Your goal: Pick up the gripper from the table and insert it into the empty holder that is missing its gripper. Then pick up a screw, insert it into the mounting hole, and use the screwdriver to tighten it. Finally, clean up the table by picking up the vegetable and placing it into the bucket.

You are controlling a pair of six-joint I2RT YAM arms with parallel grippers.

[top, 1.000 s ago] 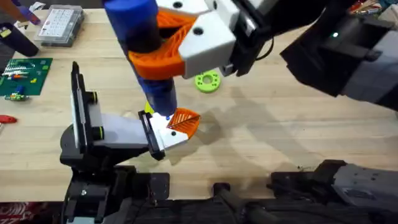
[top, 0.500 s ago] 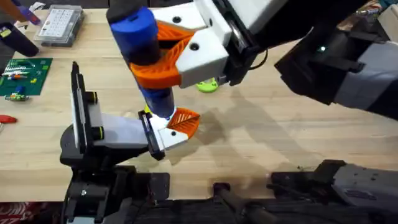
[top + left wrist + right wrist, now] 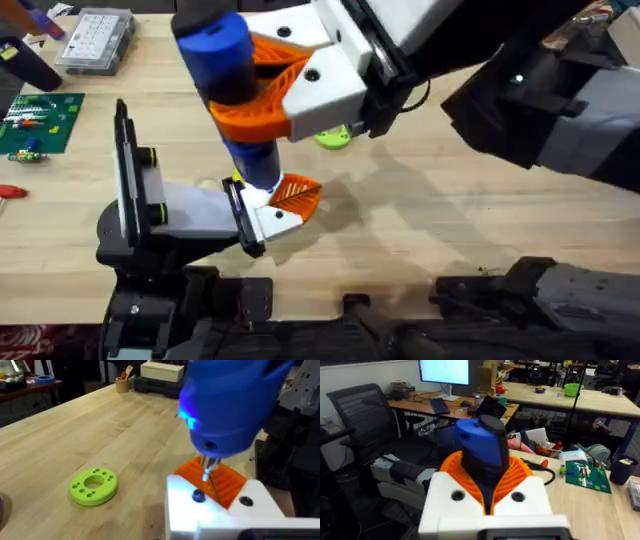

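Observation:
My right gripper (image 3: 262, 95), white with orange ribbed pads, is shut on the blue screwdriver (image 3: 222, 60), which stands nearly upright. The screwdriver's thin tip (image 3: 207, 467) comes down on the white base of the small gripper piece (image 3: 290, 200), right above a dark screw (image 3: 198, 495). That piece, with its orange ribbed tip (image 3: 225, 477), sits at the end of my left arm, held above the table. In the right wrist view my right gripper (image 3: 487, 485) clasps the blue handle (image 3: 482, 445) under its black cap. The vegetable and the bucket are out of view.
A green ring (image 3: 333, 138) lies just behind the screwdriver, half covered by my right gripper, and also shows on the wood as a flat disc (image 3: 94, 486). A clear parts box (image 3: 95, 40) and a green circuit board (image 3: 35, 120) lie at the far left.
My right gripper and the screwdriver shifted slightly down and now cover more of the green ring. Nothing has moved over the last half second.

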